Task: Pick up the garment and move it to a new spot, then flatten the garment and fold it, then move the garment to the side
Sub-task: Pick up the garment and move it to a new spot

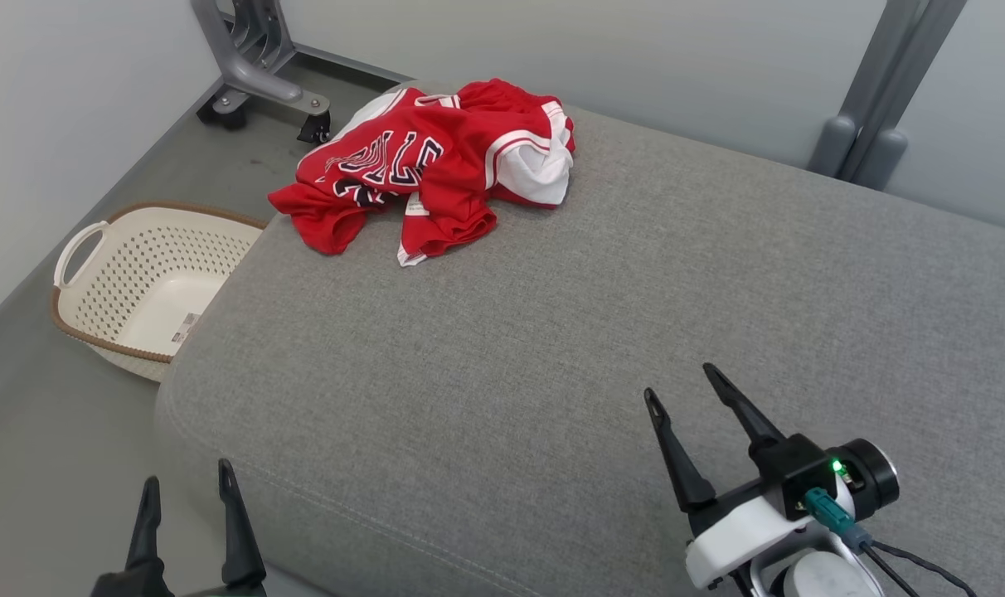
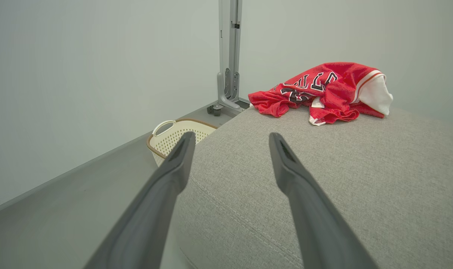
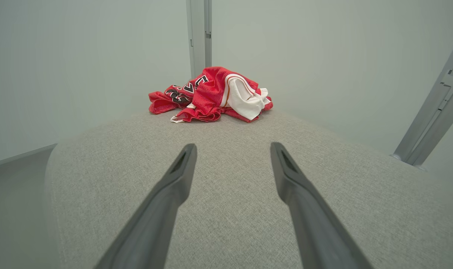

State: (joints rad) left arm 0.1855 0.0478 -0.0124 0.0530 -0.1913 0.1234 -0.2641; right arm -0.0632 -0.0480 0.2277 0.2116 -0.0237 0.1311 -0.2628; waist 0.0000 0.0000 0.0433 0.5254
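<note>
Head view: red garment (image 1: 436,162) crumpled at far left corner of grey cushion (image 1: 602,332), basket (image 1: 142,282) on floor beside. Left gripper (image 1: 187,481), right gripper (image 1: 678,383) both spread wide, empty, well apart from garment.

Brightness: all three views are evenly and fairly brightly lit
Source: cannot be told; the light is spread softly, as from above
Shadows: only faint, soft-edged shading is cast under the folds of the garment (image 1: 436,166) and inside the basket (image 1: 150,286)
Glow: a small green indicator lamp (image 1: 837,467) is seen lit
Focus: the weave of the grey cushion (image 1: 552,373) is resolved sharply in the head view; in the wrist views the left gripper (image 2: 232,135) and right gripper (image 3: 233,145) are softened toward the bottom edge
Distortion: the cushion's outline is bowed by the wide-angle wrist lenses, most near the frame edges
</note>
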